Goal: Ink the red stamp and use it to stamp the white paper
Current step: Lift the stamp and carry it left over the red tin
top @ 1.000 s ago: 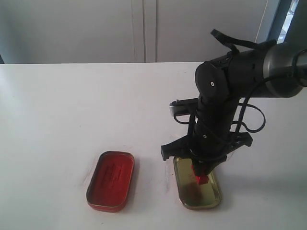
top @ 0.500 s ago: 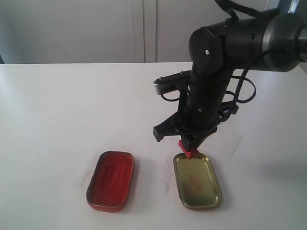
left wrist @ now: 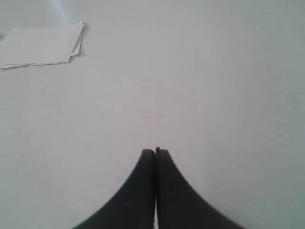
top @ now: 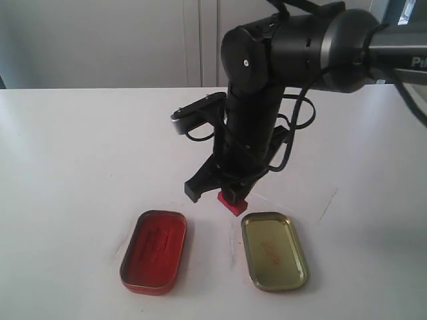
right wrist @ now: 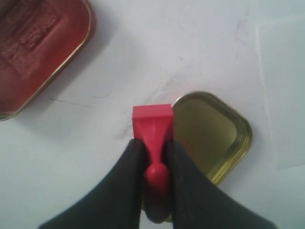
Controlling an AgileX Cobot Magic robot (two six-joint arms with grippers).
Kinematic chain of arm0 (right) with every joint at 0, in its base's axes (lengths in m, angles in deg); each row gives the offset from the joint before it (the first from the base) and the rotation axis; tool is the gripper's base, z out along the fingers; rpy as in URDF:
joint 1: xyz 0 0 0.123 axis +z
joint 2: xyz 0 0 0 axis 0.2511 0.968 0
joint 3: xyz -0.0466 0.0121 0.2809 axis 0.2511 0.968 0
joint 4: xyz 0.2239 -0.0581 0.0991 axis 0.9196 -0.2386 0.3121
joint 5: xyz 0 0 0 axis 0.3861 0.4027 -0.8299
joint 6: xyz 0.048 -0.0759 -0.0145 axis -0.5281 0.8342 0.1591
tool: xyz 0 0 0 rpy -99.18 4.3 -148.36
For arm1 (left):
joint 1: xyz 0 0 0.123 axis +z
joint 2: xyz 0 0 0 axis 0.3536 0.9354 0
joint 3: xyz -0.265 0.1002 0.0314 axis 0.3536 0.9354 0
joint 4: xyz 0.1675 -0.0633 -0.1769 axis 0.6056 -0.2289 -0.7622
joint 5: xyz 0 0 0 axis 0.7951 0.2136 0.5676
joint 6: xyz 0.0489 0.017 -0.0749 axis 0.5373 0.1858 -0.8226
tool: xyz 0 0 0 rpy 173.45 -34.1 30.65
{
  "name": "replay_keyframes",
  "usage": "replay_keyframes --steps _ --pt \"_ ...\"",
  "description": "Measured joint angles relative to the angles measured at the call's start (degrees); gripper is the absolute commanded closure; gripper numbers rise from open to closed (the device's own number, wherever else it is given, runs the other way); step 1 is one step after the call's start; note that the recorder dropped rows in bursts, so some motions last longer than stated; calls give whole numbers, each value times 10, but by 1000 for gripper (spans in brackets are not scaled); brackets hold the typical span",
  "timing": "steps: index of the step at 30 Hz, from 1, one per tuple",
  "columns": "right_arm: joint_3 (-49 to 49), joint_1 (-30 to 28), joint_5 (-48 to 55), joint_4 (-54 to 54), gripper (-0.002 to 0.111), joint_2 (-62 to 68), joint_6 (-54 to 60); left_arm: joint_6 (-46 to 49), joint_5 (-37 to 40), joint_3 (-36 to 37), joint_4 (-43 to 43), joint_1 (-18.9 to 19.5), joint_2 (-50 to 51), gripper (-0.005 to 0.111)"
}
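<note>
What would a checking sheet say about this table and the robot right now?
Surface: white table, faint scuffs between the tins.
Job's things: red stamp held near the end of the gold lid, with the red ink tin on the other side; white paper flat beside the lid.
Clutter: stack of white sheets, seen from the left wrist.
Grippers: right gripper shut on the stamp's knob; left gripper shut, empty.
Cables: black cables loop along the right arm.
Surroundings: pale cabinet doors behind.
</note>
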Motion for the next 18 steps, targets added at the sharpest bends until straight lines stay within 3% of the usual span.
replay_keyframes --steps 18 --pt "-220 92 62 53 108 146 176 0 0 0 0 0 0 107"
